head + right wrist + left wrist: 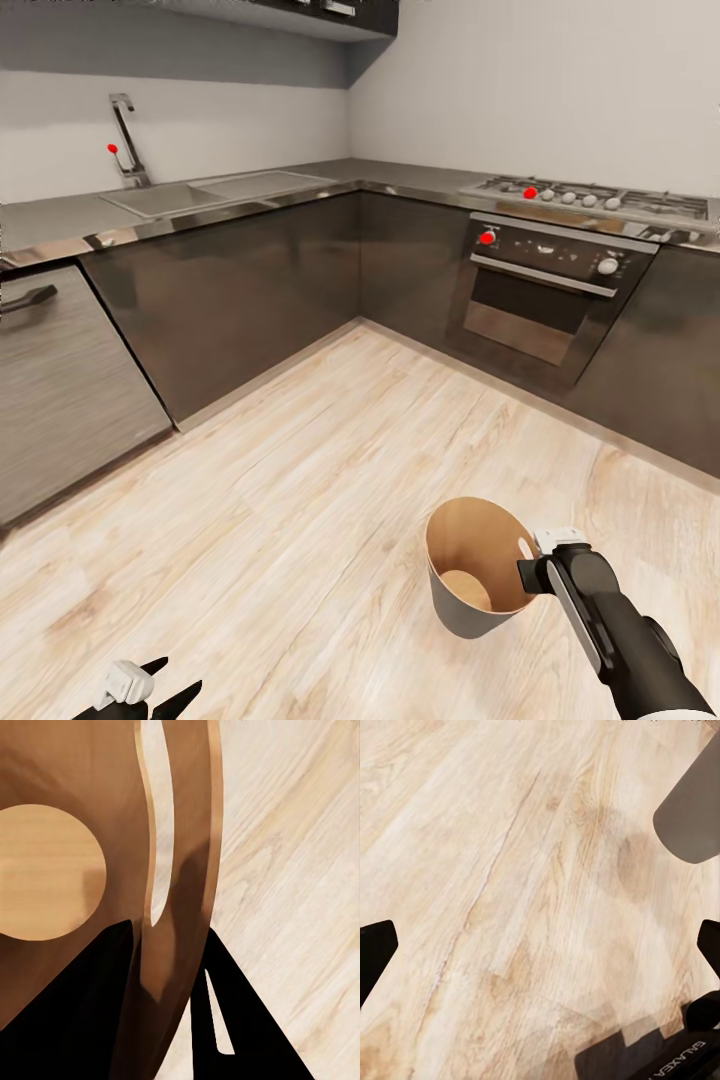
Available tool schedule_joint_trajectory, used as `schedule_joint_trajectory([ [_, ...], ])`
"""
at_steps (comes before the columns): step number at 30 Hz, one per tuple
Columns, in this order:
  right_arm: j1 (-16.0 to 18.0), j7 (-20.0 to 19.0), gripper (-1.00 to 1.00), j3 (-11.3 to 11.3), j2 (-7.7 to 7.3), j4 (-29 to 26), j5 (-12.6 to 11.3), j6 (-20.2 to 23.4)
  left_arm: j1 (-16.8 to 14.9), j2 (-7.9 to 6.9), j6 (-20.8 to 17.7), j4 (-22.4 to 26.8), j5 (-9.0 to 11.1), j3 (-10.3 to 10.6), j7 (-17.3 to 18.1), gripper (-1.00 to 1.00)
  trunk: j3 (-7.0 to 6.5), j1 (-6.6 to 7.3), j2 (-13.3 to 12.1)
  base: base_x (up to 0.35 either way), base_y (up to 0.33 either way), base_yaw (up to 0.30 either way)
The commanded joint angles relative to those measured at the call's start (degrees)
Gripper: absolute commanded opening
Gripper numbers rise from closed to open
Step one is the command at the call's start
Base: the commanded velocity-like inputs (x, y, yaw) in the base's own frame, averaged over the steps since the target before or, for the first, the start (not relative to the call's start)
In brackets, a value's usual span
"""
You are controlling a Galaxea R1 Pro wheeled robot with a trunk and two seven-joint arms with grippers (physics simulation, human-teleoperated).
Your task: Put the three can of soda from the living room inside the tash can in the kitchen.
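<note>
Step in hand: the right gripper (532,562) has the trash can (470,580) by its rim; I'd judge it is being carried or placed in the kitchen.
Right jaws: closed on the rim wall, one finger inside (82,1012), one outside.
Left gripper (150,685): jaws spread wide, holding nothing, low over the wood floor (300,500).
Doing it well: keep the bin level and the pinch firm.
Bin location: in front of me, over the open wood floor.
Bin axis: roughly upright, mouth upward, slightly tilted.

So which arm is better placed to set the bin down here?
Right. The right gripper already clamps the trash can by its rim, one finger inside. The left gripper hangs open over bare floor.
</note>
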State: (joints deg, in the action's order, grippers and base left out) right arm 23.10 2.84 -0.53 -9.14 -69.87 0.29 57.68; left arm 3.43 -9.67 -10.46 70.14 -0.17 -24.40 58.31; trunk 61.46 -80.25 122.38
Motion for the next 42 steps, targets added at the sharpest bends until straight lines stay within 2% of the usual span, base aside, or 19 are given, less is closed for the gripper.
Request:
schedule_joint_trajectory([
  [1, 0.0, 0.0, -1.00, 0.0, 0.00, 0.0, -0.5, 0.0, 0.0, 0.00, 0.0, 0.0, 0.0, 0.0, 0.0, 1.00, -0.10, 0.00, 0.0, 0.000, 0.000, 0.000],
  [42, 0.0, 0.0, -1.00, 0.1, 0.00, 0.0, -0.5, 0.0, 0.0, 0.00, 0.0, 0.0, 0.0, 0.0, 0.0, 1.00, -3.99, 0.00, 0.0, 0.000, 0.000, 0.000],
])
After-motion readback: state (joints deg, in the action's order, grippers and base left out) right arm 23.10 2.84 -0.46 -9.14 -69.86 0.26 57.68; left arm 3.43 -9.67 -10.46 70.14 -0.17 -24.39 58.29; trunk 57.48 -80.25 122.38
